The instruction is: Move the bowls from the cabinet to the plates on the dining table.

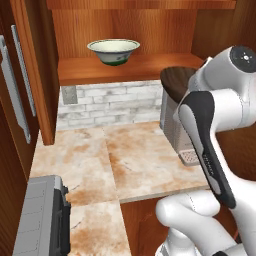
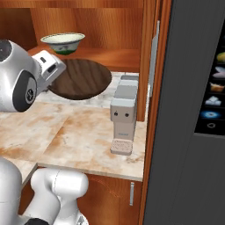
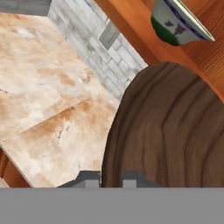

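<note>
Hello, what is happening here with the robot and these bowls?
The arm's gripper holds the dark brown bowl by its rim, tilted in the air over the marble counter, outside the cabinet. The cream bowl with the green band sits on the cabinet shelf. A grey machine stands on the counter nearby.

The wooden shelf (image 1: 150,67) in the open cabinet carries the cream bowl (image 1: 113,51), upright, left of its middle. Below it, the marbled table (image 1: 100,160), backed by white brick, carries a grey machine (image 2: 124,115) at its right end near the cabinet door.
</note>
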Robot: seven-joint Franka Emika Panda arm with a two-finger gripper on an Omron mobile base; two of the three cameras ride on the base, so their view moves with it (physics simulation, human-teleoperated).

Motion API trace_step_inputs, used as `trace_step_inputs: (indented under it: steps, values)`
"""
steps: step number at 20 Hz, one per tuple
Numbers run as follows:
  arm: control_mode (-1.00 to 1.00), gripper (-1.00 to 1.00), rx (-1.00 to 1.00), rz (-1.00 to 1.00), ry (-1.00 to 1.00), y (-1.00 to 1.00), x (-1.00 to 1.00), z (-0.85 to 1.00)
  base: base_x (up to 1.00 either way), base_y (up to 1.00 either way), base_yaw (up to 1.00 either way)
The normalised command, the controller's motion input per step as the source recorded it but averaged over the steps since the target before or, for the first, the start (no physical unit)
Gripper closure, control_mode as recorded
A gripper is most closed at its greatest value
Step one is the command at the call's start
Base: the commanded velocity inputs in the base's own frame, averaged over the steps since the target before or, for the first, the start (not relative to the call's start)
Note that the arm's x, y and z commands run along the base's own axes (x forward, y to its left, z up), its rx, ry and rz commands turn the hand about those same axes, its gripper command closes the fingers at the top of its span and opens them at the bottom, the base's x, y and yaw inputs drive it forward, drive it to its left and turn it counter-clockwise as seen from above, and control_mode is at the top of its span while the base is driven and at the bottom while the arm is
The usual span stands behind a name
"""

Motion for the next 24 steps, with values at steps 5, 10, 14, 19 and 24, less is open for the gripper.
trace_step_inputs:
  steps: [5, 10, 14, 19, 24]
  values:
    - [-1.0, 1.0, -0.07, 0.04, 0.0, 0.0, -0.42, 0.0, 0.0, 0.0, 0.0]
    - [-1.0, 1.0, -0.04, 0.02, 0.0, 0.0, -0.34, 0.03, 0.0, 0.0, 0.0]
    - [-1.0, 1.0, -0.01, 0.0, 0.0, 0.0, -0.26, 0.04, 0.0, 0.0, 0.0]
    - [-1.0, 1.0, 0.0, 0.0, 0.0, 0.0, -0.1, 0.0, 0.0, 0.0, 0.0]
    - [-1.0, 1.0, 0.0, 0.0, 0.0, 0.0, 0.0, 0.0, 0.0, 0.0, 0.0]
